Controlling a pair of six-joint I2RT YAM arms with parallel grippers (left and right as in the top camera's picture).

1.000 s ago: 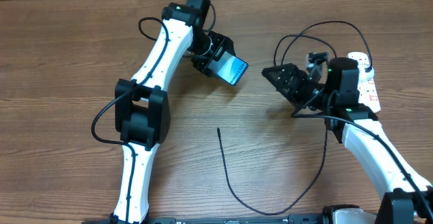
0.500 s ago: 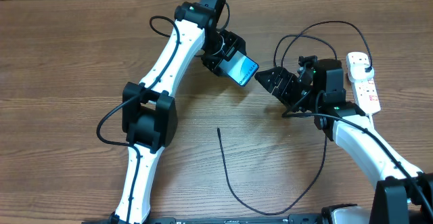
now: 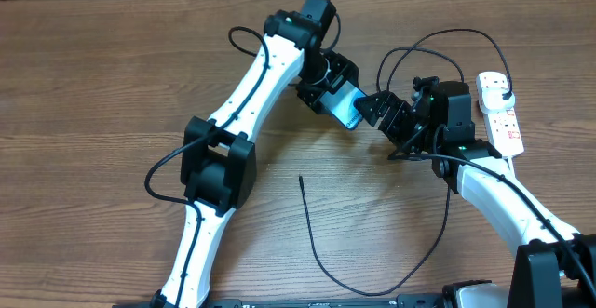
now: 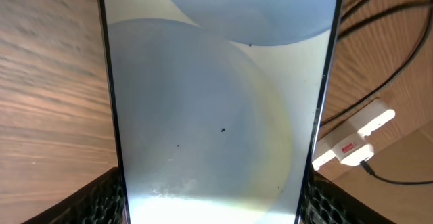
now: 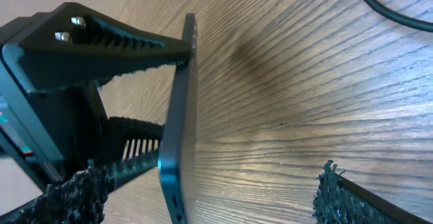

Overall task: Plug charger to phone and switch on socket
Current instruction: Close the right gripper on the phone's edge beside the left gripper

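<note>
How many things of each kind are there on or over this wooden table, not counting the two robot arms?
Slim smartphone with a lit pale blue screen: 1
Long thin black charger cable: 1
White elongated power strip with red-marked switches: 1
Total: 3

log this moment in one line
left claw: shut on phone | right claw: open, at phone edge | charger: tip free | socket: untouched
</note>
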